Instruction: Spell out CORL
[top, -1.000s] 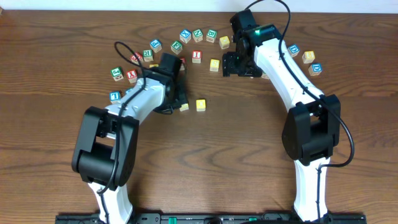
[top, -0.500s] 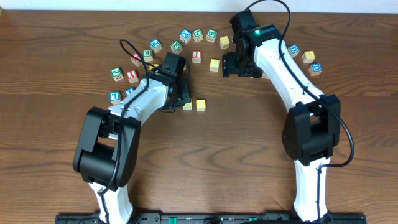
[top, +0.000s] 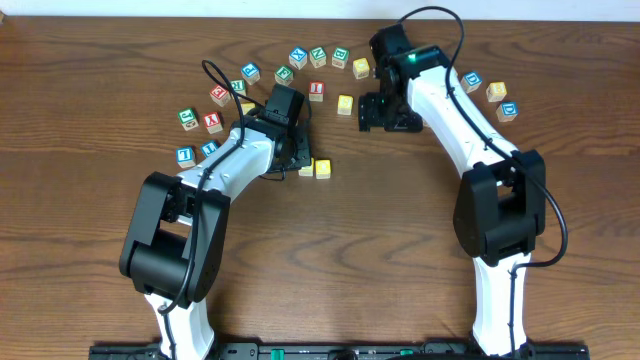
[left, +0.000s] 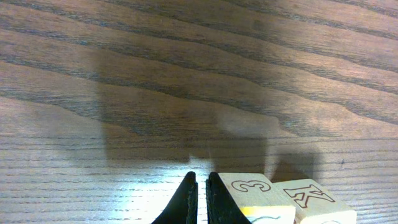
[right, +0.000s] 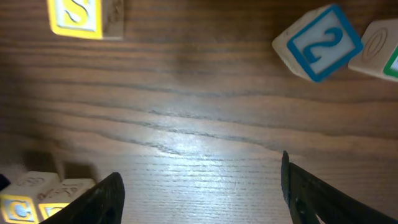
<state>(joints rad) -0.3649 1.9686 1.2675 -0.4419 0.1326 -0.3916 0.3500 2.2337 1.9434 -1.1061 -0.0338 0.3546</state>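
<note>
Left wrist view: the frame bottom cuts off the two nearest blocks, so only their tops show. One reads 3 (left: 254, 190), its neighbour K (left: 311, 198), and they touch side by side. Left gripper (left: 200, 186) jaws are almost together, a thin slit with nothing in it. The right-hand finger (left: 219, 200) is against the 3 block.

Overhead: that pair sits mid-table (top: 400, 230), near side of the rest.

Right gripper (right: 200, 177) jaws are wide, over bare wood, holding nothing. A yellow C block (right: 17, 208) is clipped in the shadowed bottom-left corner. The S block (right: 78, 15) is cut by the top edge, and the blue 2 block (right: 317, 42) is tilted.

The far arc of blocks (top: 298, 57) is mostly too small to read.
</note>
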